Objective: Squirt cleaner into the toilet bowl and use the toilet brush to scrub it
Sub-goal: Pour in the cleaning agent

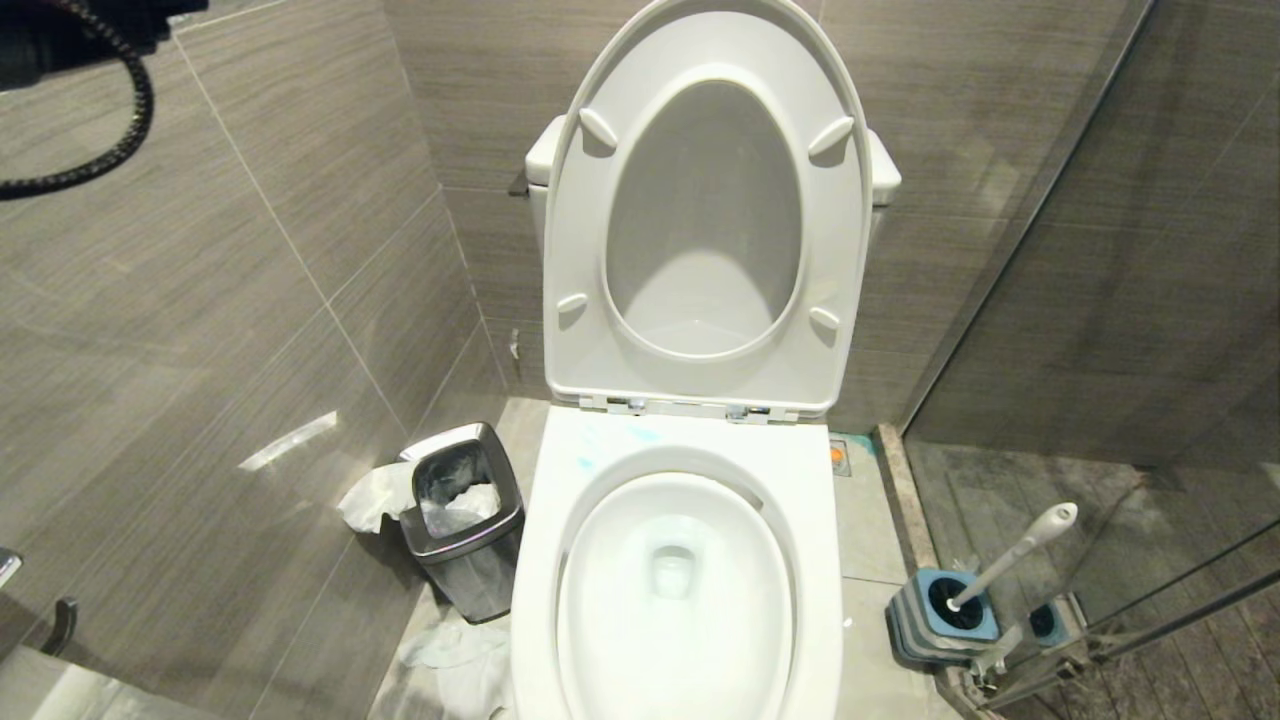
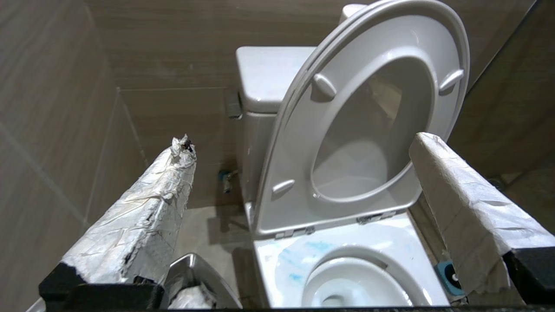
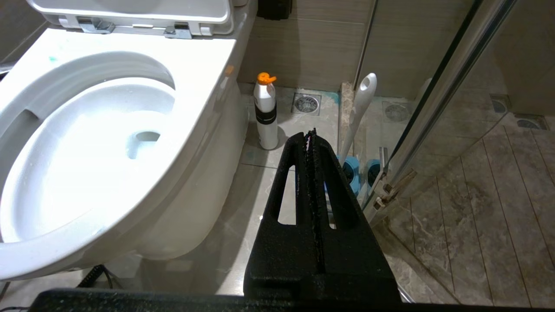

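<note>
In the head view, the toilet bowl (image 1: 678, 590) is seen with seat and lid raised against the tank, so that the basin is laid open for cleaning; thin blue smears of cleaner (image 1: 610, 445) are left on the rim just in front of the hinges, and the water is tinted pale blue. To the right of the toilet bowl, on the floor by the glass partition (image 1: 1100, 300), the toilet brush (image 1: 1015, 552) is stood in its blue holder (image 1: 945, 615), handle tilted toward the glass, untouched. To the left of the toilet bowl a waste bin (image 1: 462, 520) is set against the wall, with crumpled paper (image 1: 375, 497) spilled beside it. Neither gripper is shown here. In the left wrist view, the left gripper (image 2: 303, 151) is held to the left of the toilet bowl, its paper-wrapped fingers (image 2: 147, 208) spread wide with nothing between them; the blue smears are seen on the rim below. In the right wrist view, the right gripper (image 3: 312, 138) is parked low to the right of the toilet bowl, its black fingers pressed together and empty. An orange-capped bottle (image 3: 266, 112) is stood on the floor close beside the toilet bowl, with the brush handle just beyond. The squirting is judged done; the scrubbing is not yet begun. A reach for the brush would be crowded by the bottle and the glass.
</note>
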{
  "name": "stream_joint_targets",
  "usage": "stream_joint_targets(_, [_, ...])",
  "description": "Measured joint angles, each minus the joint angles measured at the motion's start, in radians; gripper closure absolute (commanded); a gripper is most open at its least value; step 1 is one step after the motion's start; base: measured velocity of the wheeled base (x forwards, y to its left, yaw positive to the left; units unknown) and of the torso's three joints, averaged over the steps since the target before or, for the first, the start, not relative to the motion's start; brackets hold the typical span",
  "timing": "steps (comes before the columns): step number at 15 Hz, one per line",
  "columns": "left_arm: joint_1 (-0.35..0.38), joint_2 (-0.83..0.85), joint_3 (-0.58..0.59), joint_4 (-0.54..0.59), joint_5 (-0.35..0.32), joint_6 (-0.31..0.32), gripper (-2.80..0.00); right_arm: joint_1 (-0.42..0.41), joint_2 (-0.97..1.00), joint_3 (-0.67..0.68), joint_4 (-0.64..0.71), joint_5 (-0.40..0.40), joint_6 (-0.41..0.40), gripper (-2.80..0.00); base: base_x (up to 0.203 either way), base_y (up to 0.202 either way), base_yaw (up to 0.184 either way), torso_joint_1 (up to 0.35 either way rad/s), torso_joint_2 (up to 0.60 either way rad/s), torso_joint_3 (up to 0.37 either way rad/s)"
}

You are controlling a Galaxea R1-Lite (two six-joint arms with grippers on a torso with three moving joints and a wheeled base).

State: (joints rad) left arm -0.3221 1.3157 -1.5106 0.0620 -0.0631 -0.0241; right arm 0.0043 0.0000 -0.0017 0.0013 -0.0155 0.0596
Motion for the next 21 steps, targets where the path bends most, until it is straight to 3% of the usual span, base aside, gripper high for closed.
stream_joint_targets(3, [0.003, -0.094, 0.068, -0.009, 0.016, 0.009, -2.80, 0.000, 0.000, 0.000, 0.000, 0.000, 0.000, 0.00, 0.000, 0.000, 0.000, 0.000, 0.00, 0.000])
stream_joint_targets(11, [0.002, -0.114, 0.078, -0.068, 0.011, 0.002, -2.80, 0.000, 0.000, 0.000, 0.000, 0.000, 0.000, 0.00, 0.000, 0.000, 0.000, 0.000, 0.00, 0.000])
stream_joint_targets(12, [0.002, -0.110, 0.080, -0.069, 0.010, 0.001, 0.00, 0.000, 0.000, 0.000, 0.000, 0.000, 0.000, 0.00, 0.000, 0.000, 0.000, 0.000, 0.00, 0.000])
stream_joint_targets(21, [-0.005, -0.066, 0.074, -0.100, 0.015, 0.008, 0.00, 0.000, 0.000, 0.000, 0.000, 0.001, 0.000, 0.00, 0.000, 0.000, 0.000, 0.000, 0.00, 0.000])
